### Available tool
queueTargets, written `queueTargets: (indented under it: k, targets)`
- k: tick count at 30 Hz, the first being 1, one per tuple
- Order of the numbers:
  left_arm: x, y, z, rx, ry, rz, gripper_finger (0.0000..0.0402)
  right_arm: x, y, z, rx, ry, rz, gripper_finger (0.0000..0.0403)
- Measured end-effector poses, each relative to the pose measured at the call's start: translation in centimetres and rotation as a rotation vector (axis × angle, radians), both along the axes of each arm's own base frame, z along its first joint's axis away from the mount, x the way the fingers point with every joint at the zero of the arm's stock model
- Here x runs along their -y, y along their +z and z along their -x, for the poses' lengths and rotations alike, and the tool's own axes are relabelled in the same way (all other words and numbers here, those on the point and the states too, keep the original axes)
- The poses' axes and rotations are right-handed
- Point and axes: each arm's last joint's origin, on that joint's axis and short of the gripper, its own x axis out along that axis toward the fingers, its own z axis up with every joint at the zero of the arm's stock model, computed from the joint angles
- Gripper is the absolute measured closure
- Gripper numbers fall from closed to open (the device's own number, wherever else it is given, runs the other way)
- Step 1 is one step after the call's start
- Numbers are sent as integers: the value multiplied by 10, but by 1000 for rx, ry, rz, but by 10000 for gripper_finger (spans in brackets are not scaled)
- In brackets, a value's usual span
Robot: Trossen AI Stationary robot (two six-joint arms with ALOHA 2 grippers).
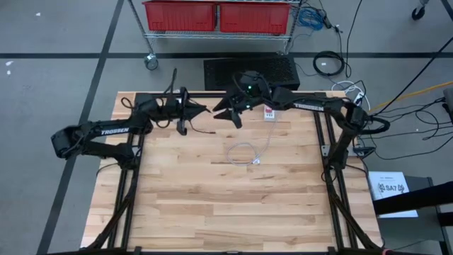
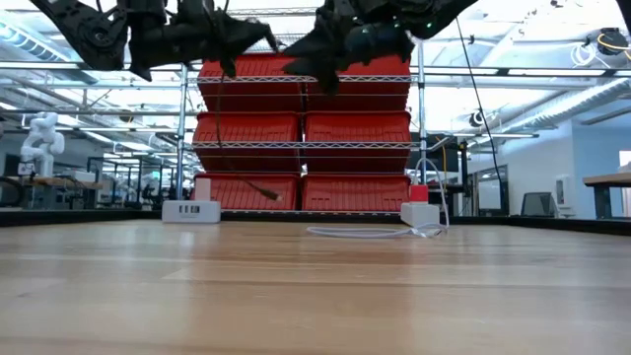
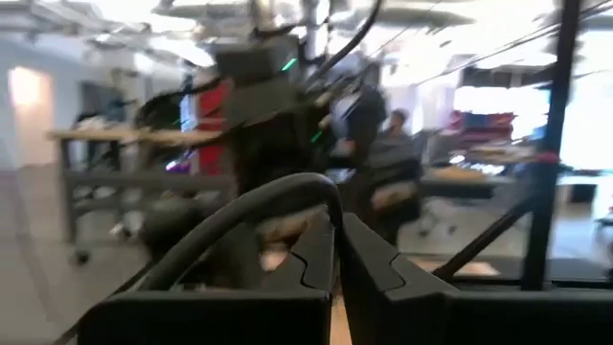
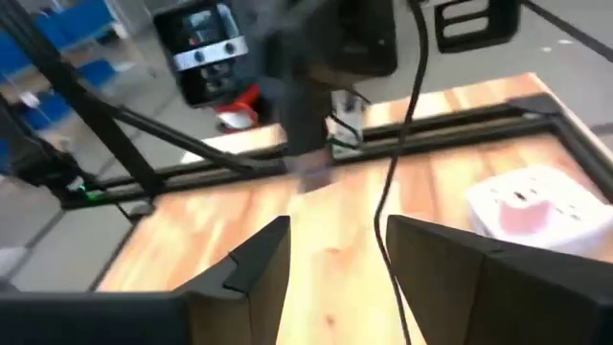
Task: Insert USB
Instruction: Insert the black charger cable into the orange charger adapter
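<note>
Two dark arms hang above the far edge of a wooden desk (image 1: 212, 191), their grippers raised and facing each other near the middle of that edge. The left gripper (image 1: 202, 110) has its fingers pressed together on a black cable (image 3: 239, 216), which arches up over the fingers in the left wrist view; from table height the cable hangs down from the gripper with a dark USB plug (image 2: 268, 192) dangling at its end, clear of the desk top. The right gripper (image 1: 226, 113), just beside the left one, stands with its fingers (image 4: 254, 264) spread and nothing between them. A thin black cord (image 4: 397, 163) runs past those fingers in the right wrist view; whether it touches them cannot be told. A white and red power block (image 1: 270, 112) sits by the far edge, right of centre, under the right arm, with a white cable (image 1: 244, 154) coiled loosely on the desk just in front of it. A white power strip (image 2: 191, 211) rests at the far edge toward the left corner. Red storage bins (image 2: 306, 128) fill a wire rack behind the desk.
</note>
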Motion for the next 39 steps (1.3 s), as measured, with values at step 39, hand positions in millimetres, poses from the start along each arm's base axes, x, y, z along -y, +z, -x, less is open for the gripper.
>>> queueTargets:
  k: [39]
  targets:
    - [-13, -67, 51, -588, 889, 400, 394, -16, -78, 45, -215, -212, -20, 252]
